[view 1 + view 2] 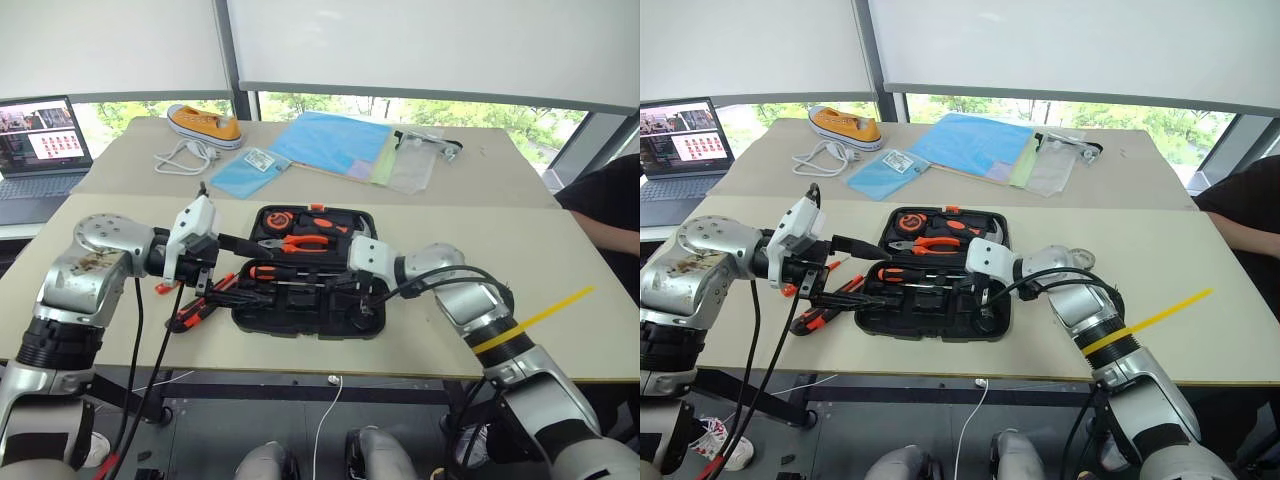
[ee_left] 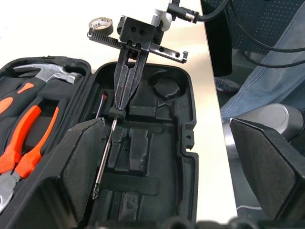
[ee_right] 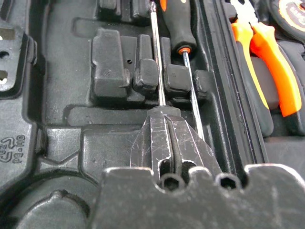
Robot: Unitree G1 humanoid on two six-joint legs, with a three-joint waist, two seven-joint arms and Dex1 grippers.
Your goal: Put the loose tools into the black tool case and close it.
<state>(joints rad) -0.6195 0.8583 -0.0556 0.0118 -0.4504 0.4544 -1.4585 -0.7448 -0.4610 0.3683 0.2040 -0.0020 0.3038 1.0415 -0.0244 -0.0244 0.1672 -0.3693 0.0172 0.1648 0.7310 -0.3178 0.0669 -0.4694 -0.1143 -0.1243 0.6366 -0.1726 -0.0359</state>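
The case [image 1: 310, 300] lies open on the desk [image 1: 560, 310], directly before me, its lid half on the far side. The lid half holds orange-handled pliers [image 1: 300, 242], a hammer [image 2: 45, 74] and a tape measure [image 1: 275, 218].

My right end effector [image 2: 126, 98] is inside the near half of the case, fingers closed on the black handle of a screwdriver [image 2: 105, 152]. The shaft runs straight out past the fingertips [image 3: 164, 117] along a recess in the tray, its tip free. A 2nd screwdriver [image 3: 178, 28] with an orange-and-black handle lies just beside it in the same half, parallel.

My left end effector [image 1: 232, 240] hovers above the left end of the case, fingers spread wide, nothing between them.

Loose tools [image 1: 200, 305] with orange-and-black handles lie on the desk against the left edge of the case, partly hidden by my left arm. I cannot tell which tools these are.

A tape roll [image 2: 101, 23] sits on the desk just beyond the right side of the case.
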